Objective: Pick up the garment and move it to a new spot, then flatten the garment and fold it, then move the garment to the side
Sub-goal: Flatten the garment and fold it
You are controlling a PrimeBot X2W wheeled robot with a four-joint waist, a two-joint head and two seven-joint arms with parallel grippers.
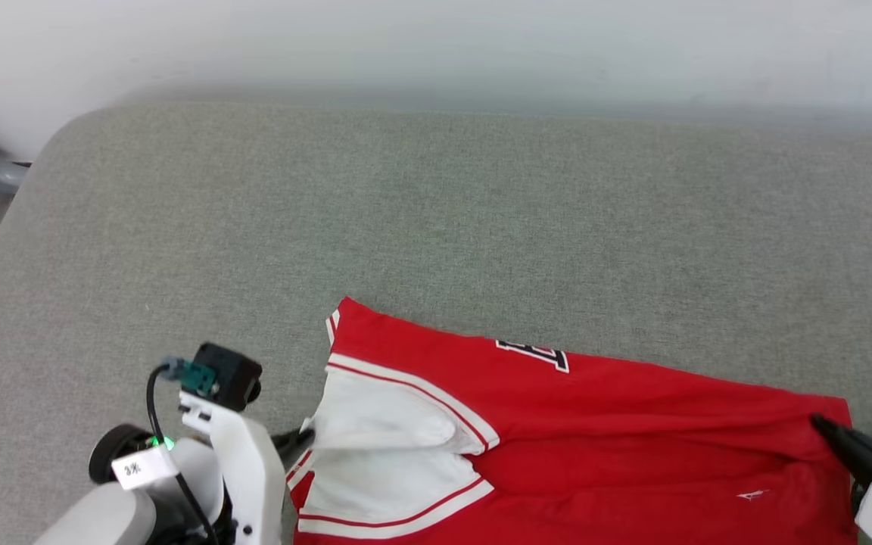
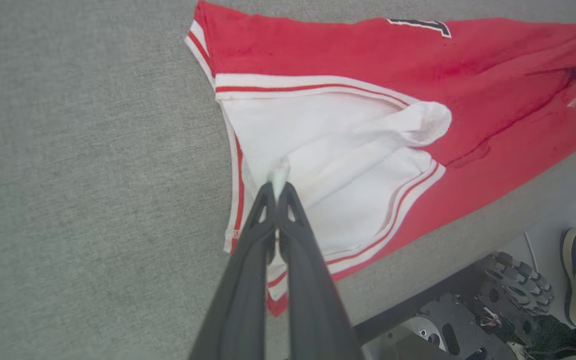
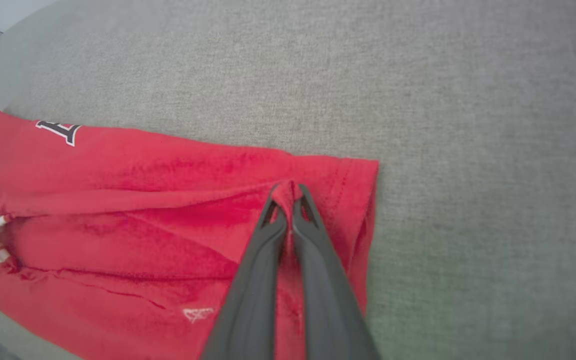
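The left dark two-fingered gripper sits at seven o'clock, the right dark two-fingered gripper at four o'clock, both pinched closed.

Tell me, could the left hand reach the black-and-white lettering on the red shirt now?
Probably not yet: the left hand is shut on the white fabric sleeve; beyond it, nothing covers the lettering.
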